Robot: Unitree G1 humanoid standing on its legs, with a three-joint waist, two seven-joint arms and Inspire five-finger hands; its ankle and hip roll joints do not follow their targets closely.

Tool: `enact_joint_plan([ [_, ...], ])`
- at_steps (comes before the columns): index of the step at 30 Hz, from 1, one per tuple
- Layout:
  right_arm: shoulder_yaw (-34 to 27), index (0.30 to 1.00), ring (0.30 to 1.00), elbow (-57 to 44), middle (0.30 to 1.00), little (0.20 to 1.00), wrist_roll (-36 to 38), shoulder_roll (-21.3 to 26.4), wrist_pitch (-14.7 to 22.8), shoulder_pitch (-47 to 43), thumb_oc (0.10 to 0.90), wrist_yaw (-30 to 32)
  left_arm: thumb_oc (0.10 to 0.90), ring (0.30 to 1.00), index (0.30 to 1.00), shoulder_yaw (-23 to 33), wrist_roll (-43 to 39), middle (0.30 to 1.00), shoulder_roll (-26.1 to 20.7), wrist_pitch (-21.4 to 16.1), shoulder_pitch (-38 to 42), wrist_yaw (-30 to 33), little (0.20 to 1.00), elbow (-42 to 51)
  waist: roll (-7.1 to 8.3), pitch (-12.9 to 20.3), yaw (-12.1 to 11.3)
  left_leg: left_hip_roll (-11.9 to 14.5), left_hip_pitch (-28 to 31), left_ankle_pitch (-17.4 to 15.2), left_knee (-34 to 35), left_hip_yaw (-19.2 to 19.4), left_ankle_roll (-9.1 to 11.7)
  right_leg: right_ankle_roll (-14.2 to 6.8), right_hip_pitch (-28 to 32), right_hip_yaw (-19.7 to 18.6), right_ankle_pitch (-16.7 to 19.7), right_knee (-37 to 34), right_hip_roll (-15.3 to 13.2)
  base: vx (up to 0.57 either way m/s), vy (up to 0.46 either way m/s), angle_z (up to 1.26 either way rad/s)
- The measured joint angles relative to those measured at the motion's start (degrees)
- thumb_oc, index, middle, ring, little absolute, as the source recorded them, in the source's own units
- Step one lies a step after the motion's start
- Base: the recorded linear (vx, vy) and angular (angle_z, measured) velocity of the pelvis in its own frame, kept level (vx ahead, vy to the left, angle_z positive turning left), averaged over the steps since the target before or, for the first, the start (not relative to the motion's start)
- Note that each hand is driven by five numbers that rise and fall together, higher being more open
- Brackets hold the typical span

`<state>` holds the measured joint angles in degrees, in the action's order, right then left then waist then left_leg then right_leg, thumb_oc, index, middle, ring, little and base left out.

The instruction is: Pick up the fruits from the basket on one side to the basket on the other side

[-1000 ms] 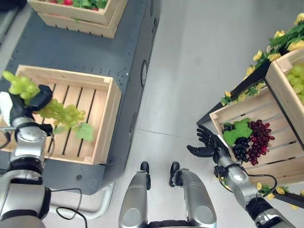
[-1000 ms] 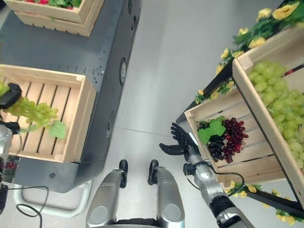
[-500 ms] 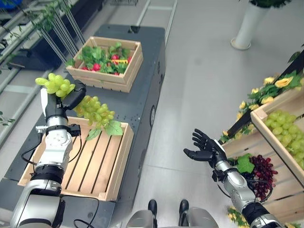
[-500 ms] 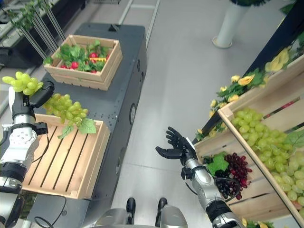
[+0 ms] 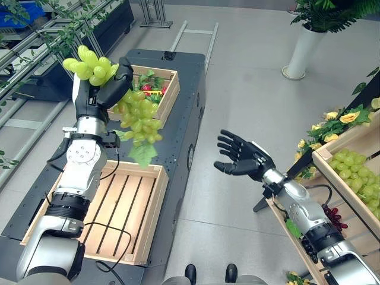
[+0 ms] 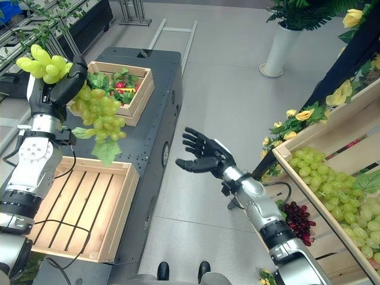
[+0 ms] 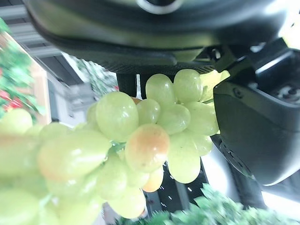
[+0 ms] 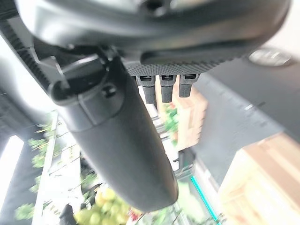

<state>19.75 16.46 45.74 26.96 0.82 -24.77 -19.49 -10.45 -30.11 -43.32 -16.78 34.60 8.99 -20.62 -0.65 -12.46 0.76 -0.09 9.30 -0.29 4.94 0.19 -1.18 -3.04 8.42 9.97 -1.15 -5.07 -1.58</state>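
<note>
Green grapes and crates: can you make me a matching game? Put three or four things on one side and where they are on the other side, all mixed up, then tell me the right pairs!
Things:
1. green grapes
2. right hand
3. empty crate
4. dark grapes

Places or states:
A. on the dark cart, under the raised left hand
B. open, held out over the floor
C. in the low crate by the right arm
D. hanging from the left hand

Pairs: 1-D, 2-B, 3-A, 4-C

Green grapes [image 5: 135, 116]: glossy, smooth skins. Slatted crate [image 5: 113, 211]: pale, unfinished wood. Cart top [image 5: 184, 89]: dark matt metal. Floor [image 5: 249, 107]: smooth, faint sheen.
</note>
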Motion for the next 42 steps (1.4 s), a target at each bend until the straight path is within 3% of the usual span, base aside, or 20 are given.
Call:
enact_joint_plan([
  [12, 1.0, 0.900, 0.900, -0.1, 0.900, 0.900, 4.4, -0.8, -5.6, -11.1, 0.800, 0.1, 0.400, 0.300, 0.300, -9.6, -1.8, 0.300, 0.6, 6.8, 8.7, -10.6, 0.300, 2.1, 0.04, 0.0, 0.4, 0.0, 0.4, 0.0, 0.0, 0.3, 0.0, 0.0, 0.1, -0.6, 0.3, 0.0, 0.0, 0.02, -0.016, -0.02],
  [22, 2.5, 0.900, 0.900, -0.1, 0.900, 0.900, 7.0, -0.8, -7.2, -11.6, 0.800, 0.6, 0.400, 0.300, 0.300, -15.2, -2.5, 0.300, 1.0, 10.7, 11.2, -18.1, 0.300, 6.6, 0.04, 0.0, 0.1, 0.0, 0.8, 0.0, 0.1, 1.3, 0.0, 0.0, 0.2, -1.5, 0.5, 0.0, 0.0, 0.00, -0.002, -0.04],
  [41, 8.4, 0.900, 0.900, 0.0, 0.900, 0.900, 9.3, -4.8, -9.7, -17.5, 0.800, 1.0, 0.400, 0.300, 0.300, -17.9, -6.2, 0.300, 4.3, 11.1, 18.1, -17.0, 0.300, 9.1, 0.05, 0.0, 0.6, 0.2, 1.1, 0.0, 0.1, 1.8, 0.0, 0.1, 0.1, -2.1, 0.8, 0.0, 0.1, 0.00, -0.001, -0.01],
  [42, 8.4, 0.672, 0.672, -0.1, 0.672, 0.672, 9.4, -5.1, -9.7, -17.5, 0.648, 1.2, 0.400, 0.300, 0.300, -18.0, -6.2, 0.300, 4.3, 11.1, 18.2, -16.9, 0.300, 9.2, 0.05, 0.0, 0.7, 0.1, 1.1, 0.0, 0.1, 1.8, 0.0, 0.1, 0.1, -2.1, 0.8, 0.0, 0.1, 0.00, 0.000, 0.00],
])
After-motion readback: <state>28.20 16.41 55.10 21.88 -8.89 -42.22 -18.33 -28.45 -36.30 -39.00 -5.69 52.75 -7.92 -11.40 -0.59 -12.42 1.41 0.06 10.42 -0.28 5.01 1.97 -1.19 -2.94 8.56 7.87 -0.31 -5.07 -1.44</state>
